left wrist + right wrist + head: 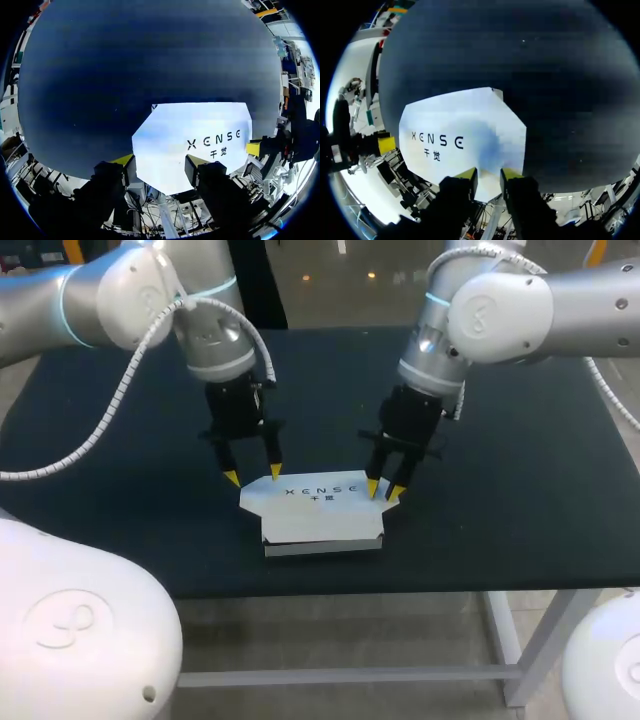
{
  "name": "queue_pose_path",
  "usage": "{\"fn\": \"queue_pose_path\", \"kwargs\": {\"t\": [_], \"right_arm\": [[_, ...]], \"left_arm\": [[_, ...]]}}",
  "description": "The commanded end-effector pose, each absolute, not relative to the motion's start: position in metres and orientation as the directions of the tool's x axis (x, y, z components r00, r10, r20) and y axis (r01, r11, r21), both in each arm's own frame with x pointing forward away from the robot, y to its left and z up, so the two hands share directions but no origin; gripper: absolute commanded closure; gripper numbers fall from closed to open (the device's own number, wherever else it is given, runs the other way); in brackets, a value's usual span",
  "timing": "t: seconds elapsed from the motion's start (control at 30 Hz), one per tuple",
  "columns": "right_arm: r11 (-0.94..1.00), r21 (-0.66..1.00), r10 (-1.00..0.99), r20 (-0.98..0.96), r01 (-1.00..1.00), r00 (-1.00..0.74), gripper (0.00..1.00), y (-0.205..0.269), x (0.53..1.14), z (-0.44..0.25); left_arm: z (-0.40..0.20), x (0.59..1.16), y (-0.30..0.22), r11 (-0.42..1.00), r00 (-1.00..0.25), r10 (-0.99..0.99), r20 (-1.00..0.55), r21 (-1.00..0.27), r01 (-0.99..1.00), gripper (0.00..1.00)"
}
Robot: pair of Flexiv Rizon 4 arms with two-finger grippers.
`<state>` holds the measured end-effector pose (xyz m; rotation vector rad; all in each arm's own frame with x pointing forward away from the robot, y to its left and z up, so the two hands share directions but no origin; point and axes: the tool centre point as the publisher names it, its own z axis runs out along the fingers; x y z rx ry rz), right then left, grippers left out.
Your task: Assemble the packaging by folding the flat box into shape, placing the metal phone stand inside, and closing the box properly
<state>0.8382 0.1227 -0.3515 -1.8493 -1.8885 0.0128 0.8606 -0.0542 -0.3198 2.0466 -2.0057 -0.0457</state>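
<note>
Two robot arms meet over a white box point(320, 512) that sits near the front edge of a dark table point(520, 470). The box has been folded into a shallow carton, its printed top panel facing up and lying flat. The left tool point(253, 475) hangs open at the box's left rear corner, one yellow tip just off the carton's side and the other at its back edge. The right tool point(384, 490) stands at the right rear corner, and the right wrist view shows a corner of the white panel running in under it. Whether that tool is pinching the panel or only poised over it cannot be told.

The metal phone stand is not in sight, so it may be inside the box or out of frame. With the top panel down, the work looks to be at the closing step. The next move likely calls for both tools to press or tuck the lid's edges squarely — without sliding the light carton toward the table's front edge.
</note>
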Motion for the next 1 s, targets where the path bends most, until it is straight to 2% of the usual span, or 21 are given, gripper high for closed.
{"fn": "queue_pose_path", "kwargs": {"t": [0.03,0.4,1.0], "right_arm": [[0.077,-0.331,0.939,0.340,0.940,0.043,0.66,0.122,0.835,-0.353],[0.072,-0.317,0.937,0.348,0.946,0.046,0.66,0.123,0.835,-0.354],[0.035,-0.282,0.925,0.372,0.959,0.076,0.65,0.121,0.835,-0.362]], "left_arm": [[-0.323,0.851,-0.058,-0.012,0.044,-0.986,0.161,0.195,-0.981,0.36],[-0.336,0.848,-0.064,-0.045,0.070,-0.987,0.148,0.169,-0.985,0.50],[-0.350,0.841,-0.063,-0.092,0.115,-0.981,0.156,0.150,-0.984,0.43]]}}
